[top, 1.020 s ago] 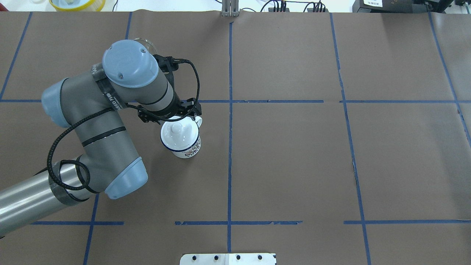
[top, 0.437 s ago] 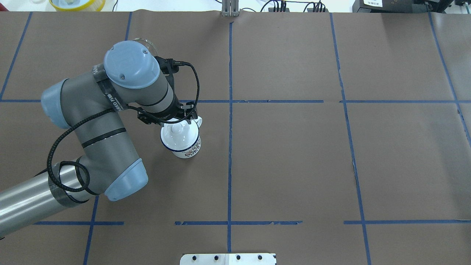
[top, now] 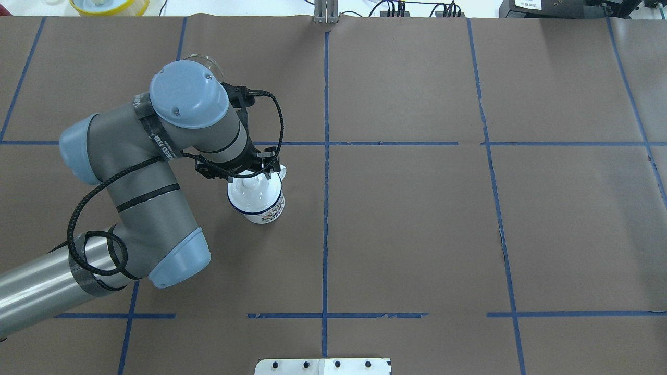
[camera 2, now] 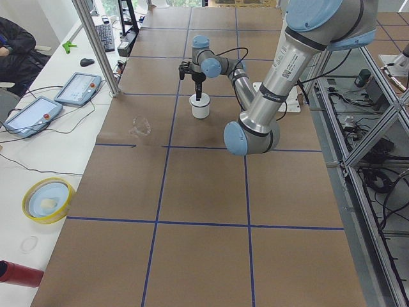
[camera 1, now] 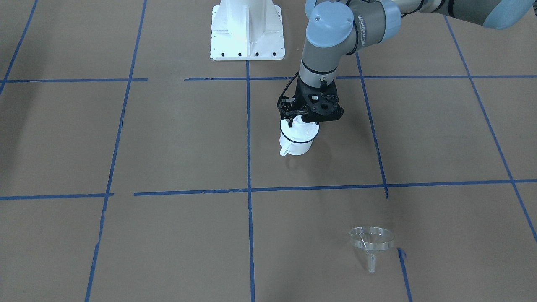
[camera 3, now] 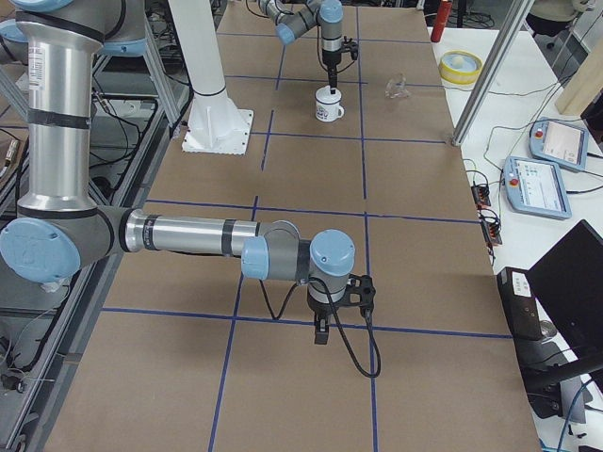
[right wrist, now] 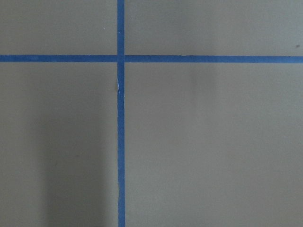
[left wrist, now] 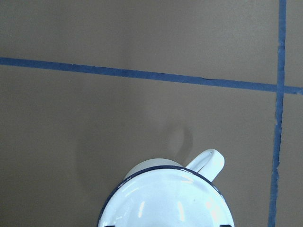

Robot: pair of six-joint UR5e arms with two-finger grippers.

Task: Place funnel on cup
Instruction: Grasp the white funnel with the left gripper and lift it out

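The cup (top: 268, 211) is a white mug with a blue rim, standing left of the table's centre. A white knobbed lid (top: 250, 195) sits on it. My left gripper (top: 254, 177) hangs straight above the lid, its fingers apart on either side of the knob. The left wrist view shows the lid (left wrist: 165, 198) and the cup's handle (left wrist: 206, 161) just below. The clear funnel (camera 1: 371, 243) stands on the far left of the table, mostly hidden by my arm from overhead. My right gripper (camera 3: 320, 325) hangs over bare table; I cannot tell whether it is open or shut.
The white robot base (camera 1: 247, 29) stands at the near edge. A yellow-rimmed bowl (top: 109, 5) lies beyond the far edge. A metal post (top: 325, 13) rises at the far edge's middle. Blue tape lines divide the brown table.
My left gripper has stayed over the lid and begun to close. The cup, lid and funnel have not moved.
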